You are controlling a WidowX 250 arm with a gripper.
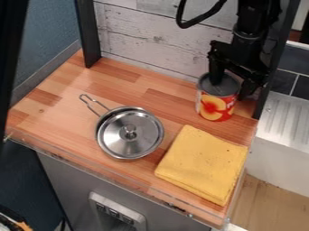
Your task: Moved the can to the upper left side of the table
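Can [216, 100] stands upright at the table's [57, 92] upper right corner, in the camera view. Gripper [230, 86] is over it, fingers apart, one behind the can, the other at its right side; whether they touch it, cannot tell. Lidded pot [129, 134] sits left of the folded yellow cloth [202, 164].

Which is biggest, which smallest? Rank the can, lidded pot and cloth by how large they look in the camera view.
1. Cloth
2. Lidded pot
3. Can, clearly smallest here
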